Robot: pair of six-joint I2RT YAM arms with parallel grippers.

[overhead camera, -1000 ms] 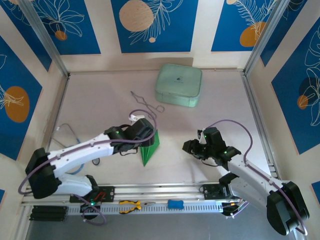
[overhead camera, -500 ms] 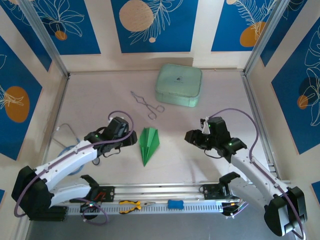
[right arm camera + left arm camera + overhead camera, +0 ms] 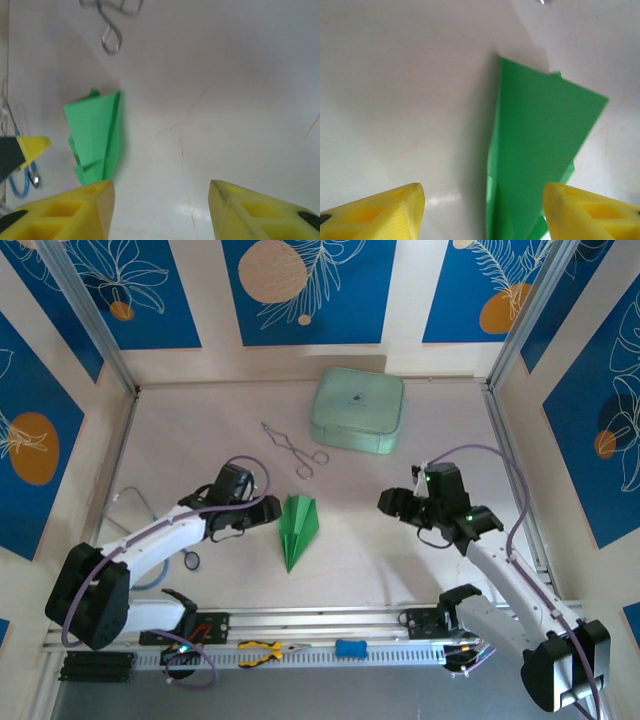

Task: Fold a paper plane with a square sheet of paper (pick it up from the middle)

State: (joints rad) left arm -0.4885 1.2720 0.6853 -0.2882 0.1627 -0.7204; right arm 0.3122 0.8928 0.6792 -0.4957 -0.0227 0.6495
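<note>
- Top external: left gripper [image 3: 264,517] is sitting just left of the paper plane [image 3: 297,528], jaws standing wide and holding nothing.
- Left wrist: its yellow fingers [image 3: 375,212] are framing the bottom corners. The plane [image 3: 540,150] is lying ahead of them, nearer the right-hand finger and not clamped.
- Right gripper [image 3: 393,505] is hanging well off the plane's right side, jaws also wide and empty. In right wrist, the plane [image 3: 95,135] is showing ahead and off to the left.
- Plane is lying flat on the table [image 3: 420,570], long axis running near-far: nose pointing toward the arm bases, wide tail toward the mint-green case [image 3: 358,410], which is sitting well beyond that tail.
- Judgement: left arm is the nearer one. A mid-body grab means coming in across the long axis from the plane's left edge. Thin flat paper is likely sliding before it's lifting.
</note>
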